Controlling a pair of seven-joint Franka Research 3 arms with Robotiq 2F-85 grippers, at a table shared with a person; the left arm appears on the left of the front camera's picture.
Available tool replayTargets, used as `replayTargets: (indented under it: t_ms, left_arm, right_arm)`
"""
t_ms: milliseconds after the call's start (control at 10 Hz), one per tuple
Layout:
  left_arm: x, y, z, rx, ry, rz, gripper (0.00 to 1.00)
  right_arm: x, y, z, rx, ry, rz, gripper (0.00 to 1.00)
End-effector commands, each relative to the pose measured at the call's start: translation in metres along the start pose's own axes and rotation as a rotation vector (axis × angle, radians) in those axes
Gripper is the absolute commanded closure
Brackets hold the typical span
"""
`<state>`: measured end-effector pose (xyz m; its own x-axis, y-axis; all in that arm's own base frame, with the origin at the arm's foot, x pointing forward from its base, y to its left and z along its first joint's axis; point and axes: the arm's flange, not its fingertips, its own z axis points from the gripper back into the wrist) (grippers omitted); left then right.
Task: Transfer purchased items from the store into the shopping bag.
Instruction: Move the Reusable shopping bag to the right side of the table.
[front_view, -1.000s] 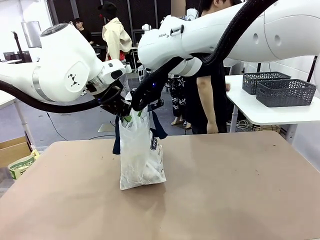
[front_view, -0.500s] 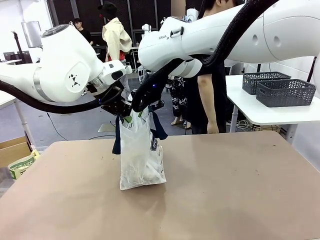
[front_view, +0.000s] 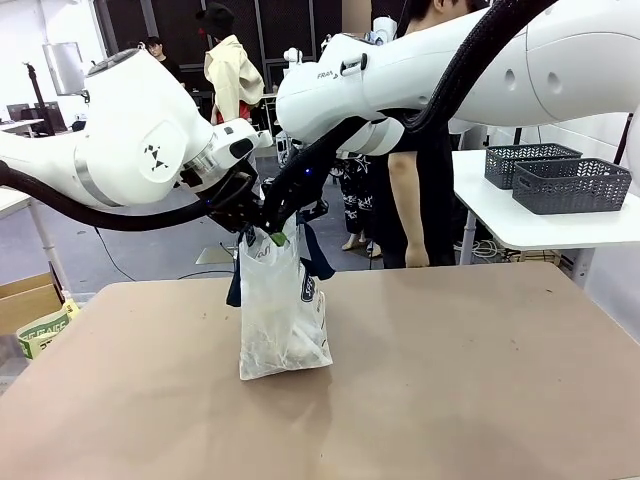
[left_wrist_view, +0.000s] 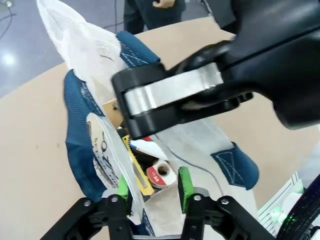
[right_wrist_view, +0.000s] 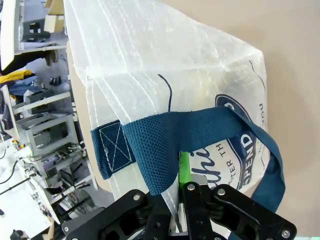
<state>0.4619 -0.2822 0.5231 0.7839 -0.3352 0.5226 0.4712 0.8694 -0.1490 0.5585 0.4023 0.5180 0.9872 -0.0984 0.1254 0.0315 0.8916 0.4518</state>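
The shopping bag (front_view: 283, 315), whitish translucent plastic with navy strap handles, stands upright on the table, left of the middle. My right gripper (front_view: 283, 232) is shut on its rim beside a navy handle (right_wrist_view: 165, 140), just above the oval logo (right_wrist_view: 240, 155), and holds the mouth up. My left gripper (left_wrist_view: 153, 185) hangs over the bag's mouth, its green pads (left_wrist_view: 122, 187) apart with nothing clamped. Inside lie purchased items: a red and white roll (left_wrist_view: 159, 175), a yellow strip (left_wrist_view: 136, 164), a white tube (left_wrist_view: 147, 146) and a brown cardboard pack (left_wrist_view: 112, 107). The right gripper's finger (left_wrist_view: 170, 95) crosses above them.
A person (front_view: 410, 200) stands at the table's far side. Two dark grey mesh baskets (front_view: 570, 185) sit on a white side table at the right. A cardboard box (front_view: 25, 300) stands on the floor at the left. The brown tabletop (front_view: 450, 380) is bare around the bag.
My left gripper's jaws have parted over the bag's mouth and the arm has shifted slightly right. The right gripper and the bag have stayed put.
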Motion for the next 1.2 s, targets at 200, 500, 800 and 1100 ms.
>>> replayTargets:
  t_ms: [200,500,800,1100]
  left_arm:
    - [-0.003,-0.001,0.009,-0.108,-0.037,0.025,0.00]
    - [-0.003,-0.005,0.017,-0.133,-0.084,0.018,0.00]
    - [-0.001,-0.007,0.018,-0.152,-0.113,0.023,0.00]
    - [0.003,-0.008,0.015,-0.145,-0.114,0.023,0.00]
  right_arm:
    - [0.000,0.002,0.003,0.001,0.000,0.009,1.00]
    - [0.000,0.002,0.003,0.001,0.000,0.009,1.00]
    - [0.000,0.002,0.003,0.001,0.000,0.009,1.00]
    - [0.000,0.002,0.003,0.001,0.000,0.009,1.00]
